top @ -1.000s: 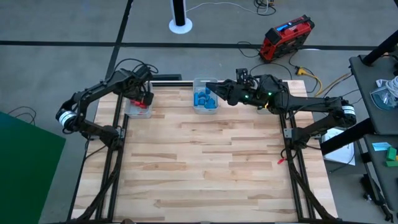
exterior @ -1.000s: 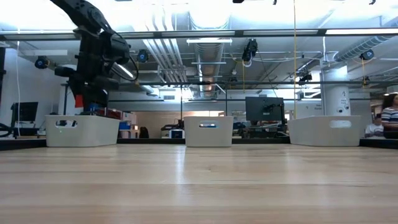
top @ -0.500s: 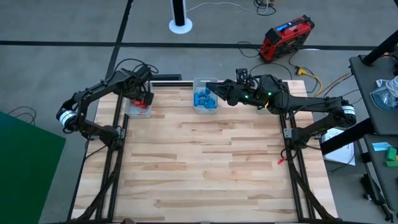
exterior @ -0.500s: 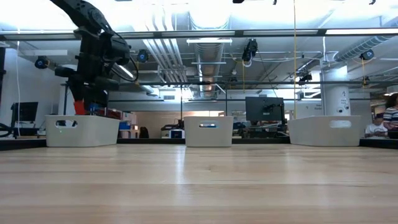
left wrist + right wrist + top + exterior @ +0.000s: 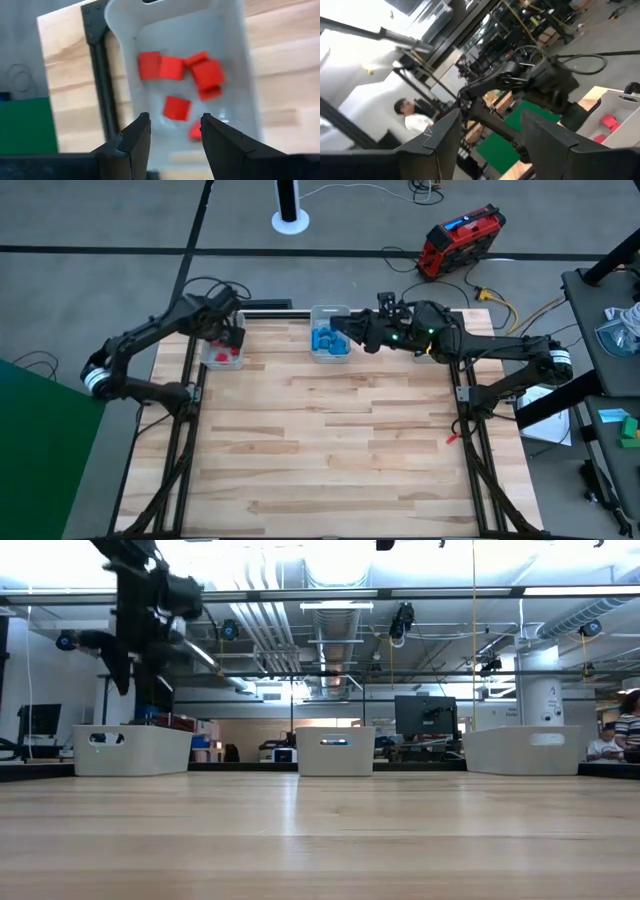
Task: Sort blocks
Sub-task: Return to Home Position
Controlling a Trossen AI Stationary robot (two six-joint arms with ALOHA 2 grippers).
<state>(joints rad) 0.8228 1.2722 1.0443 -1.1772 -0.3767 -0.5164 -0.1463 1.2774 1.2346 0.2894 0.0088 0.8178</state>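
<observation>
Left pincer: fingers apart, empty, hovering above the left bin at the worktop's far edge.
Red blocks: lying loose inside that bin.
Blue blocks: in the middle bin.
Right pincer: fingers apart, empty, over the middle bin.

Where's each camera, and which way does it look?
High view: above the table, looking straight down; both arms show, left hand over left bin, right hand over middle bin.
Low view: at tabletop height, looking level at the bins; left arm shows.
Left wrist view: on left arm, looking down past its open fingers at red blocks.
Right wrist view: on right arm, looking across past its open fingers.
Shared: high and wrist views show the left bin.
</observation>
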